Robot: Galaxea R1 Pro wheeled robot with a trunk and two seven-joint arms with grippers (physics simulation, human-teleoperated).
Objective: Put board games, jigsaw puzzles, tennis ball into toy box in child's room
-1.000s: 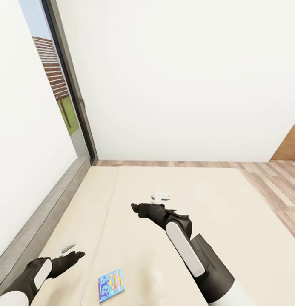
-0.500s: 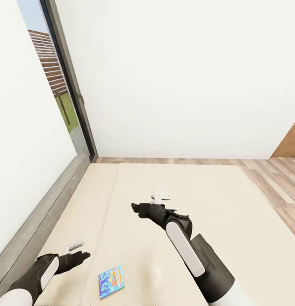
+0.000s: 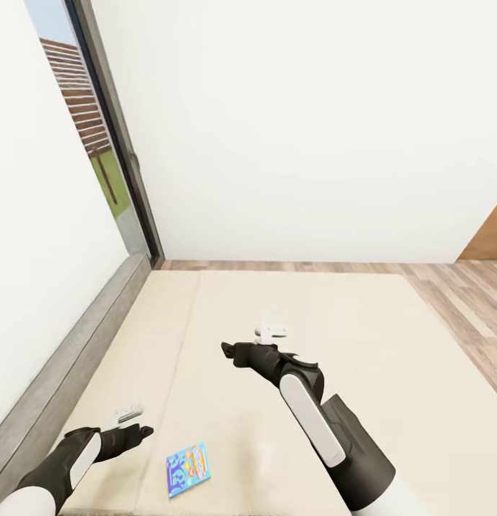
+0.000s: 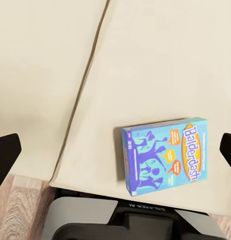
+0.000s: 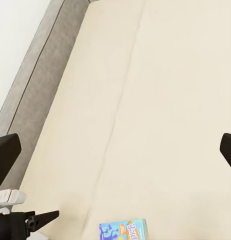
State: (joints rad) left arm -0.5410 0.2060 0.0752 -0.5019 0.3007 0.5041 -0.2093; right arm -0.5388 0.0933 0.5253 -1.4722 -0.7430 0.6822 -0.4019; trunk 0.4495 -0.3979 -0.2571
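1 blue board game (image 3: 188, 469) at lower left on the cream bed (image 3: 391, 344), left gripper (image 3: 133, 423) and right gripper (image 3: 252, 342) both spread, empty, above the mattress

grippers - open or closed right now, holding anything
Left gripper: open, empty, above the bed near the blue board game.
Right gripper: open, empty, over the mattress.

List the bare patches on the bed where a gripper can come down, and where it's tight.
Bare mattress on the bed from the right gripper out to the floor-side edge, and from the centre seam to the grey padded edge. Tight only at the near edge: the board game lies there, with the left gripper just beside it.
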